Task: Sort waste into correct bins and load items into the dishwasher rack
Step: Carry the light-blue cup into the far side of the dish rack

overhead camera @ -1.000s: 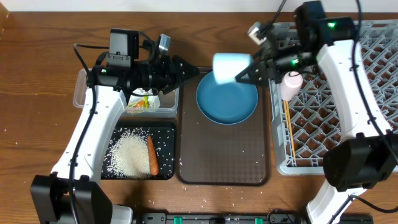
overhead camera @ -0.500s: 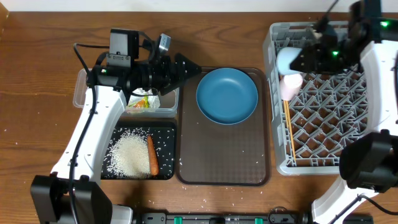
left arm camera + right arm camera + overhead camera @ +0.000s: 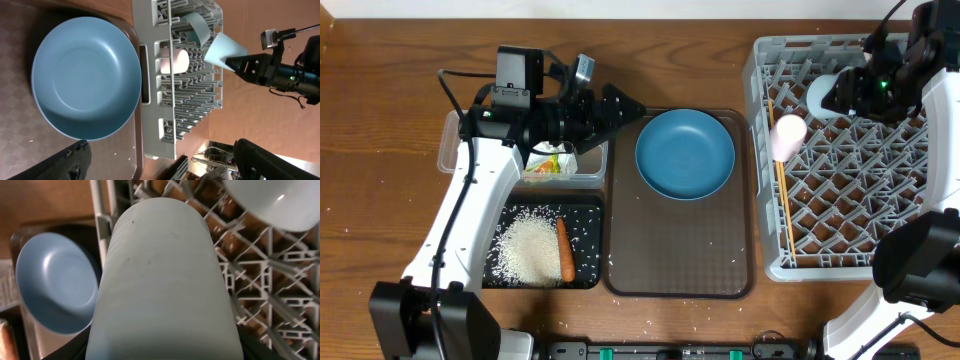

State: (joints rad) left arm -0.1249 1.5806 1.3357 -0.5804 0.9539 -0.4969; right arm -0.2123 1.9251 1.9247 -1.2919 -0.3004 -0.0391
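Note:
My right gripper [image 3: 847,92] is shut on the light-blue cup [image 3: 823,92], held above the back of the grey dishwasher rack [image 3: 850,230]. That cup [image 3: 165,280] fills the right wrist view, with the white bowl [image 3: 270,202] in the rack beyond it. In the rack's left part lie the pink cup [image 3: 787,135] and the chopsticks [image 3: 782,200]. The blue plate [image 3: 685,153] sits on the brown tray [image 3: 680,260]. My left gripper [image 3: 625,105] hangs open and empty just left of the plate. The clear tub [image 3: 460,150] holds crumpled paper and a wrapper [image 3: 550,160].
The black tray [image 3: 590,215] in front of the tub holds rice [image 3: 528,245] and the carrot piece [image 3: 564,250]. A few rice grains lie scattered on the brown tray and on the wooden table [image 3: 380,180]. My left arm reaches across the tub.
My right arm carried the light-blue cup rightward from above the plate to over the rack. The left gripper's jaws opened wider; the left arm stayed in place.

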